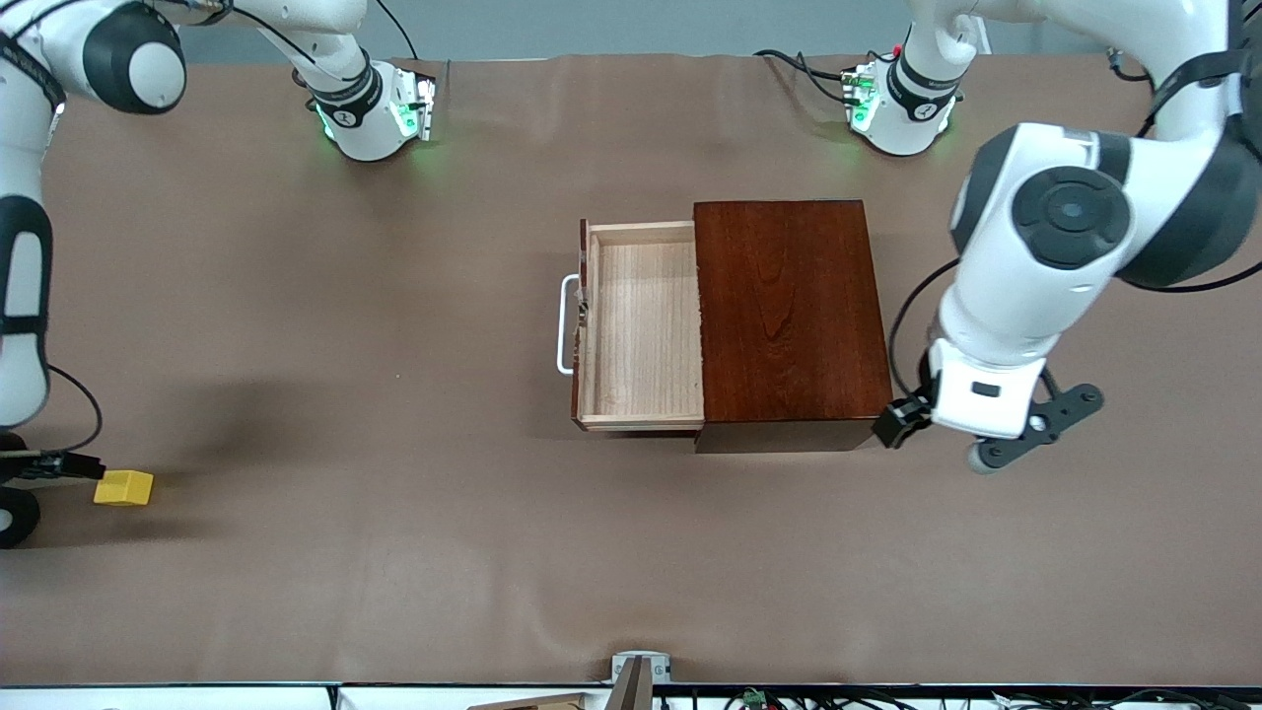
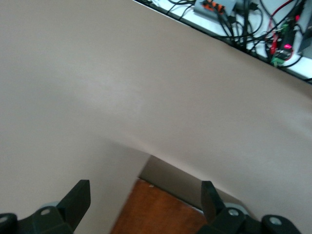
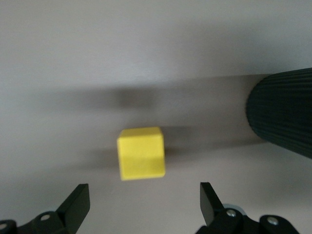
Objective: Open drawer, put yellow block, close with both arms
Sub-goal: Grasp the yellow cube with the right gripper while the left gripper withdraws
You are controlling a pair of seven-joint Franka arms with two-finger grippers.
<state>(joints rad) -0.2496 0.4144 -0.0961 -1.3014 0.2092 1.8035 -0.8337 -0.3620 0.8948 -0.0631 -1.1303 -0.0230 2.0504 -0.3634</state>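
Brown paper-like covering spreads over the whole tabletop [image 1: 394, 552], and a glossy dark mahogany box [image 1: 789, 311] sits just right of the frame's centre in the front view. Its drawer [image 1: 641, 325] is pulled out toward the right arm's end of the table, showing a bare pale-wood tray, with the white bar handle [image 1: 565, 325] on its dark front. The yellow block [image 1: 124, 487] lies on the tabletop at the lower left of the front frame, well apart from the box and nearer to the front camera than the drawer. The right arm comes down the left edge of that frame, and the right gripper [image 3: 144, 200] hangs just beside and over the block; only its dark parts peep in at the frame's edge there. In the right wrist view its fingers [image 3: 78, 202] are spread wide with nothing between them, and the block [image 3: 141, 153] lies on the surface just ahead of the gap, untouched; a ribbed black cylinder [image 3: 285, 112] fills the right edge of that frame. The left arm reaches down the right side of the front frame, and the left gripper [image 1: 912, 419] is at the box's corner nearest the front camera on the left arm's side. In the left wrist view its fingers [image 2: 78, 200] are spread apart and grasp nothing, with the box's reddish-brown corner [image 2: 161, 209] showing between them.
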